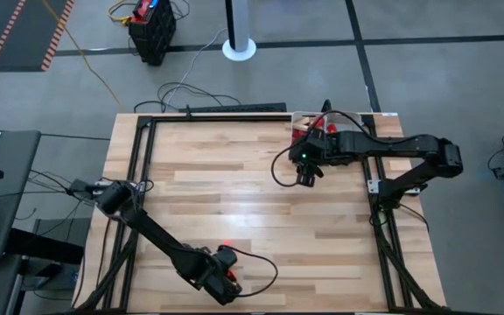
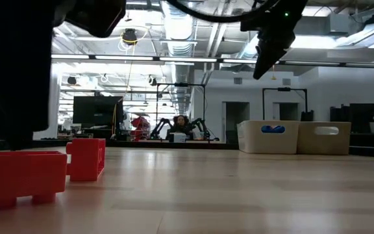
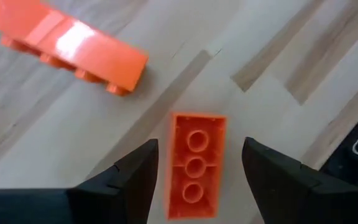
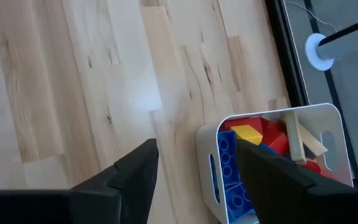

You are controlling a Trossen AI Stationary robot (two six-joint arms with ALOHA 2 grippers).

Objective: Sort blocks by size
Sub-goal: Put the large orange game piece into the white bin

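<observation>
Two red bricks lie near the table's (image 1: pixel 234 201) front edge, and the left gripper (image 3: pixel 197 163) hangs low over the smaller red brick (image 3: pixel 195 163), its fingers spread to either side without touching it. The risk is a skewed pinch — if the jaws come down off-centre, a finger could nudge the brick aside or tip it toward the longer red brick (image 3: pixel 70 45) lying close by. At the far right corner the right gripper (image 1: pixel 306 178) hovers empty, fingers apart, just beside the white tray (image 4: pixel 272 158) — where the remaining blocks (image 4: pixel 260 146) sit heaped, red, blue, yellow and pale wood.
</observation>
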